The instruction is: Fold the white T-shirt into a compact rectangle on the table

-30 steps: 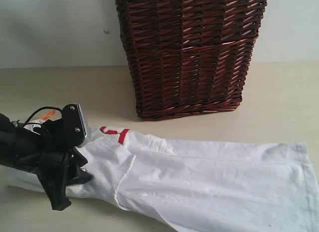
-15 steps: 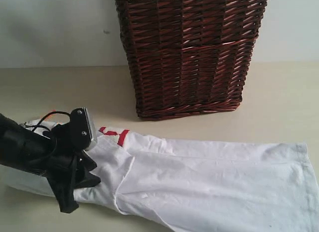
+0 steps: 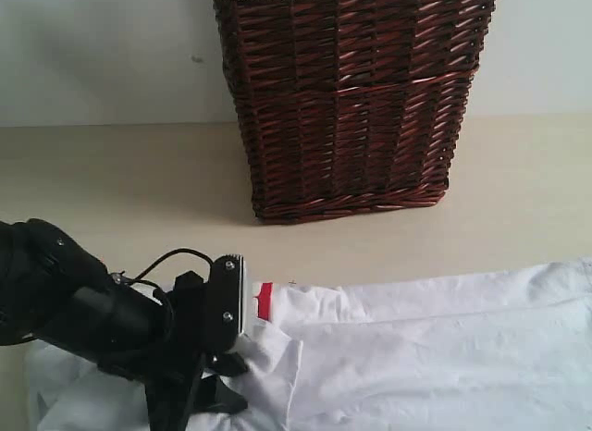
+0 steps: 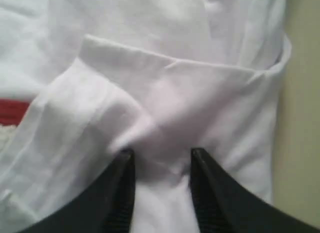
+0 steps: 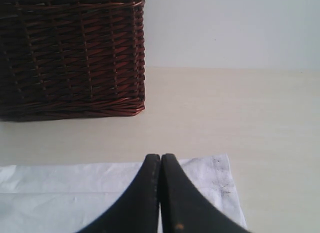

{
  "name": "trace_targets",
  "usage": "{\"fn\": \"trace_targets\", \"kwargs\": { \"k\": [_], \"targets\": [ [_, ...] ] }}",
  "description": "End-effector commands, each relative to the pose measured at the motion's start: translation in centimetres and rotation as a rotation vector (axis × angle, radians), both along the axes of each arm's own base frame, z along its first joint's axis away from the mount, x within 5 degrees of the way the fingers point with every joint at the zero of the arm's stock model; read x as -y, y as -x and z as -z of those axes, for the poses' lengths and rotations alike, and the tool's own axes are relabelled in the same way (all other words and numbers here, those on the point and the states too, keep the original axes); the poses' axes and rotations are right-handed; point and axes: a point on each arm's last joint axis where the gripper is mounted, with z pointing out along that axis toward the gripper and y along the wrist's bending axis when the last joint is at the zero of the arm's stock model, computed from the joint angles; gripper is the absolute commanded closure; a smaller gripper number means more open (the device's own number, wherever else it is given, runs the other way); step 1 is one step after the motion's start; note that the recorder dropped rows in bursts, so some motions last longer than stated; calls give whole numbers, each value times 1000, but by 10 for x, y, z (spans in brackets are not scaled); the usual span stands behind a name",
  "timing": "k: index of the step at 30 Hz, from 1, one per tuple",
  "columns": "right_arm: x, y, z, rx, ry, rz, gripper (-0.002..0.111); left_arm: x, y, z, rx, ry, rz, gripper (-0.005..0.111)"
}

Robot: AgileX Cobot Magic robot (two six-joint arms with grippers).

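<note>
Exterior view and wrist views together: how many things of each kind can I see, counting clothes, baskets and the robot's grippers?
white T-shirt: 1
wicker basket: 1
Grippers: 2 (left gripper, right gripper)
Total: 4

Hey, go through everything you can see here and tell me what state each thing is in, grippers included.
white T-shirt: lying stretched along the table, partly folded, not yet a compact rectangle.
left gripper: shut on a bunched fold of the white T-shirt.
right gripper: shut, tips together in the air above the table.
wicker basket: upright, apart from the shirt.
table: carries shirt and basket.
</note>
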Motion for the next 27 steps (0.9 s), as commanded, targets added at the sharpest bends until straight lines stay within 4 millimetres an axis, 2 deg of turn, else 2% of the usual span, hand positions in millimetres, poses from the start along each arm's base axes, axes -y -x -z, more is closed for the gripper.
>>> {"fn": "trace_targets", "kwargs": {
  "k": [1, 6, 11, 17, 21, 23, 27],
  "targets": [
    [0, 0, 0, 16, 3, 1, 108, -13, -13, -16, 102, -12, -111, 69],
    [0, 0, 0, 16, 3, 1, 108, -25, -21, -30, 144, 15, -165, 69],
    [0, 0, 0, 16, 3, 1, 108, -32, -28, -29, 178, -15, -211, 69],
    [0, 0, 0, 16, 3, 1, 108, -53, -50, -28, 352, -157, -483, 69],
    [0, 0, 0, 16, 3, 1, 108, -59, -55, -29, 407, -199, -530, 69],
    [0, 0, 0, 16, 3, 1, 108, -58, -53, -37, 399, -161, -553, 69],
    [0, 0, 0, 16, 3, 1, 108, -50, -41, -66, 331, 24, -547, 69]
  ]
}}
